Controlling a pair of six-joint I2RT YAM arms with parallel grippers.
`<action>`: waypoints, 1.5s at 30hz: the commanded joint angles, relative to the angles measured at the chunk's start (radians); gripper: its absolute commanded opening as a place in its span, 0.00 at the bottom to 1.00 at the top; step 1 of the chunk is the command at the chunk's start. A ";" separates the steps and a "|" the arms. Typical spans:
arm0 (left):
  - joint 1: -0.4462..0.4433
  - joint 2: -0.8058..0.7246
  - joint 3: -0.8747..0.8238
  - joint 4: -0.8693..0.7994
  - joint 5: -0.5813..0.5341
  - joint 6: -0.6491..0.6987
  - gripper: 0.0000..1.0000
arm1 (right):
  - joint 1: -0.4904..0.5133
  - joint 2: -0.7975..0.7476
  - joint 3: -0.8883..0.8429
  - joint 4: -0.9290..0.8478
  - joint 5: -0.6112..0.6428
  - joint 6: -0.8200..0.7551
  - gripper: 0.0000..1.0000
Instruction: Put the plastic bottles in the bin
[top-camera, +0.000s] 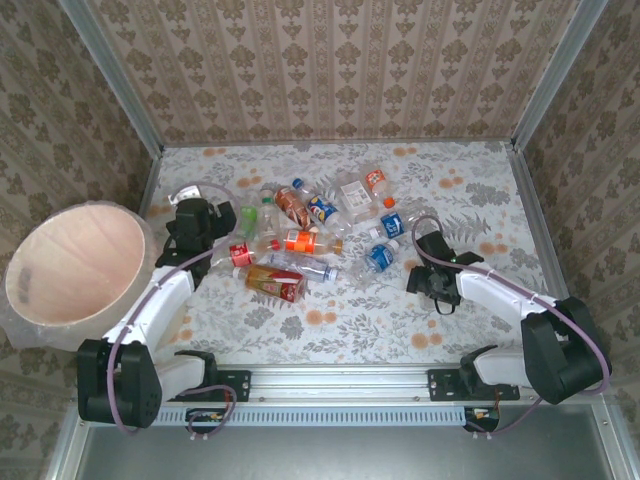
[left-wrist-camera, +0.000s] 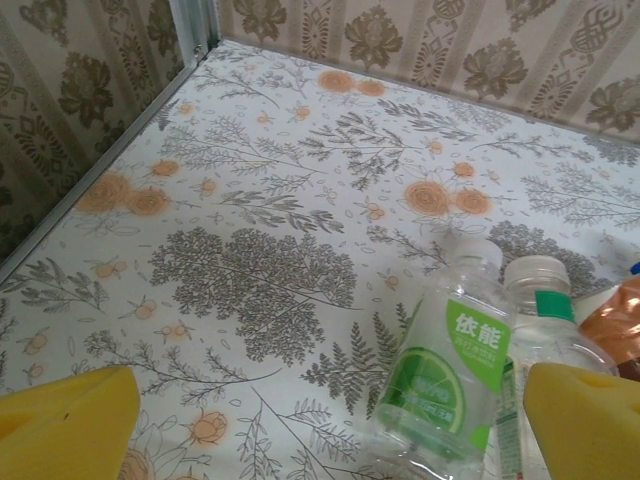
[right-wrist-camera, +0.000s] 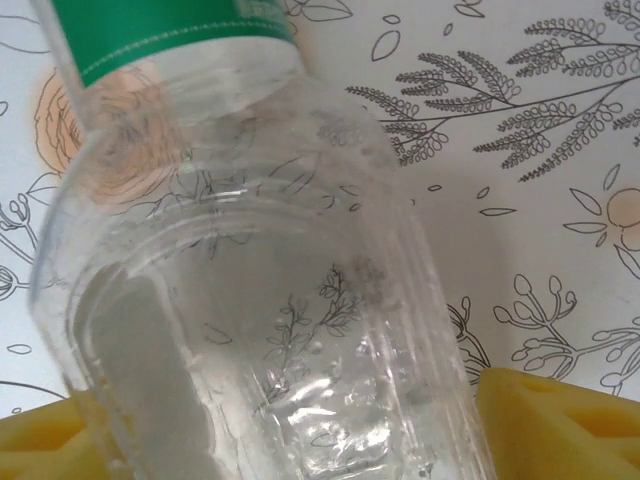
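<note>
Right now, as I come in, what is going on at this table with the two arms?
Two robot arms are clearing plastic bottles into the bin on the left. The right tool has a clear bottle with a green label between its fingers; I cannot tell whether it grips yet. The left tool is open and empty, near a lime-labelled bottle. The rest lie heaped mid-table.
</note>
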 joint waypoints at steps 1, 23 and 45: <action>-0.002 -0.007 0.040 -0.029 0.070 -0.016 1.00 | 0.016 -0.001 -0.017 0.002 0.045 0.027 0.75; -0.106 0.015 0.119 0.072 0.530 -0.201 1.00 | 0.091 -0.305 -0.024 0.503 -0.171 -0.065 0.38; -0.496 0.175 0.279 -0.010 0.455 -0.338 1.00 | 0.248 0.116 0.191 0.839 -0.384 -0.307 0.33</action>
